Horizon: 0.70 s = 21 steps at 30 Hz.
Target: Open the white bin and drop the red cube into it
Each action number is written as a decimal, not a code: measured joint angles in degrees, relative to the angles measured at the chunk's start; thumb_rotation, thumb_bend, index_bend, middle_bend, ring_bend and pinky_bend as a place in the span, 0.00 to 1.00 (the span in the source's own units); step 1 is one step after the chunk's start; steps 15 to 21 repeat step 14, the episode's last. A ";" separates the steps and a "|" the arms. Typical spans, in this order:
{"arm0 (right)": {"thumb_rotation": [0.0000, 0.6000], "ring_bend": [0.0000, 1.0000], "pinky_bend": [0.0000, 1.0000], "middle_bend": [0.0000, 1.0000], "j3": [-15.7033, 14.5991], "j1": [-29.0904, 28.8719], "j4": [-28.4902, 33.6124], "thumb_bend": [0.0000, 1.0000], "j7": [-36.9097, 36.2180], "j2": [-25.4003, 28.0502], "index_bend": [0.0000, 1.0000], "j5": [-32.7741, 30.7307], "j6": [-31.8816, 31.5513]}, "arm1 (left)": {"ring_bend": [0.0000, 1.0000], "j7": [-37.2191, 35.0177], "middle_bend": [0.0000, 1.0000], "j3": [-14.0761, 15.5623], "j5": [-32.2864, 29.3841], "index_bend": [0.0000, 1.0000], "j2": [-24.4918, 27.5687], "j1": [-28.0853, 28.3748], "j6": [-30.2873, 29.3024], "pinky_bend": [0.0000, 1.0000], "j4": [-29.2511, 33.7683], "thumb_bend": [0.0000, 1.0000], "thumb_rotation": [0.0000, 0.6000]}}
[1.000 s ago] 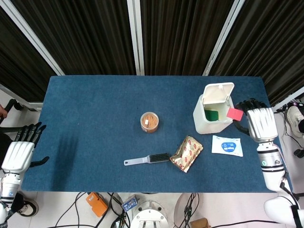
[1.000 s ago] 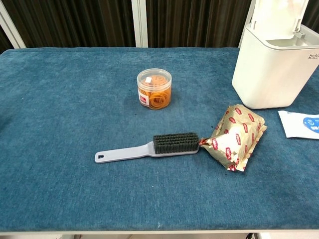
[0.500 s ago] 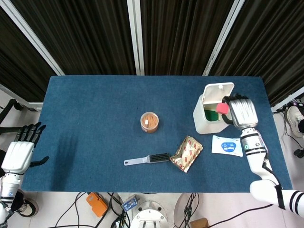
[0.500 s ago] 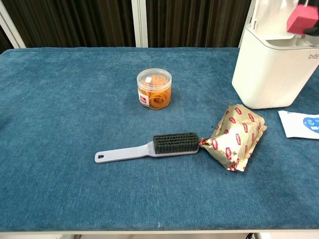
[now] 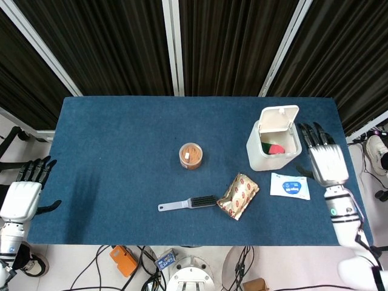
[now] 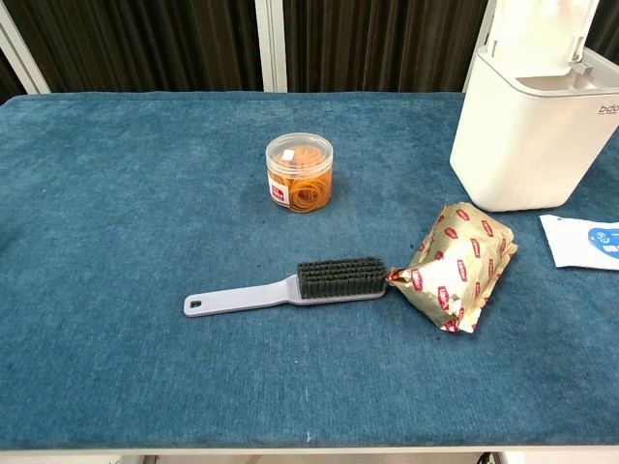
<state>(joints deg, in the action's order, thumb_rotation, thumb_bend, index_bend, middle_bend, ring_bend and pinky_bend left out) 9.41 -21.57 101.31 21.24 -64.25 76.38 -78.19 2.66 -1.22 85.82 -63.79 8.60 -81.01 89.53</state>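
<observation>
The white bin (image 5: 265,154) stands at the right side of the blue table with its lid (image 5: 279,116) flipped up; the chest view shows its body (image 6: 527,135) at the upper right. Inside it lies the red cube (image 5: 277,148) beside something green. My right hand (image 5: 325,159) hovers just right of the bin, fingers spread and empty. My left hand (image 5: 24,191) hangs off the table's left edge, fingers apart, holding nothing. Neither hand appears in the chest view.
A clear jar of orange rubber bands (image 5: 191,156) sits mid-table. A grey brush (image 5: 188,203) and a gold-red snack packet (image 5: 238,195) lie toward the front. A white-blue wipes pack (image 5: 290,186) lies right of the packet, below the bin.
My right hand carried the red cube over the bin's opening, let it go, and pulled back to the right with its fingers spread. The cube now lies inside the bin.
</observation>
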 measured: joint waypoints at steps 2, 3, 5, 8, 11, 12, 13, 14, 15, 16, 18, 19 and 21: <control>1.00 0.00 0.01 0.02 -3.17 3.99 0.10 0.31 -0.22 0.06 0.00 3.96 -4.86 | 0.00 0.09 0.00 0.02 0.07 0.00 -0.06 -0.01 -0.01 0.00 0.01 0.10 1.00; 1.00 0.00 0.00 0.01 -5.50 7.00 -0.14 0.31 0.04 -0.17 0.00 6.43 -8.21 | 0.00 0.20 0.00 0.04 0.12 0.00 -0.11 0.01 -0.01 0.00 0.01 0.10 1.00; 1.00 0.00 0.00 0.01 -8.97 11.66 -1.04 0.31 0.62 -1.05 0.00 9.82 -13.00 | 0.00 0.59 0.00 0.13 0.37 0.00 -0.27 0.03 -0.01 0.00 0.01 0.10 1.00; 1.00 0.00 0.00 0.01 -13.95 18.10 -4.50 0.31 0.45 -3.77 0.00 14.69 -18.46 | 0.00 0.91 0.00 0.58 1.26 0.00 -0.39 0.07 0.00 0.00 0.13 0.10 1.00; 1.00 0.00 0.00 0.02 -15.43 20.54 -7.86 0.31 -0.15 -6.01 0.00 16.66 -20.48 | 0.00 0.48 0.00 1.45 3.14 0.00 -0.21 0.10 -0.06 0.00 0.22 0.10 1.00; 1.00 0.00 0.00 0.02 -15.35 20.87 -8.52 0.31 -0.07 -6.51 0.00 17.23 -20.82 | 0.00 0.35 0.00 1.75 3.76 0.00 -0.15 0.08 -0.14 0.00 0.21 0.10 1.00; 1.00 0.00 0.00 0.01 -15.20 21.07 -8.90 0.31 0.00 -7.00 0.00 17.47 -20.91 | 0.00 0.30 0.00 2.05 4.42 0.00 -0.11 0.01 -0.39 0.00 0.16 0.10 1.00; 1.00 0.00 0.00 0.01 -15.04 21.19 -9.18 0.31 0.03 -7.53 0.00 17.50 -20.80 | 0.00 0.34 0.00 2.16 4.66 0.00 -0.13 -0.06 -0.67 0.00 0.10 0.10 1.00; 1.00 0.00 0.00 0.01 -15.04 21.19 -9.18 0.31 0.03 -7.53 0.00 17.50 -20.80 | 0.00 0.34 0.00 2.16 4.66 0.00 -0.13 -0.06 -0.67 0.00 0.10 0.10 1.00; 1.00 0.00 0.00 0.01 -15.04 21.19 -9.18 0.31 0.03 -7.53 0.00 17.50 -20.80 | 0.00 0.34 0.00 2.16 4.66 0.00 -0.13 -0.06 -0.67 0.00 0.10 0.10 1.00; 1.00 0.00 0.00 0.01 -15.04 21.19 -9.18 0.31 0.03 -7.53 0.00 17.50 -20.80 | 0.00 0.34 0.00 2.16 4.66 0.00 -0.13 -0.06 -0.67 0.00 0.10 0.10 1.00; 1.00 0.00 0.00 0.01 -15.04 21.19 -9.18 0.31 0.03 -7.53 0.00 17.50 -20.80 | 0.00 0.34 0.00 2.16 4.66 0.00 -0.13 -0.06 -0.67 0.00 0.10 0.10 1.00; 1.00 0.00 0.00 0.01 -15.04 21.19 -9.18 0.31 0.03 -7.53 0.00 17.50 -20.80 | 0.00 0.34 0.00 2.16 4.66 0.00 -0.13 -0.06 -0.67 0.00 0.10 0.10 1.00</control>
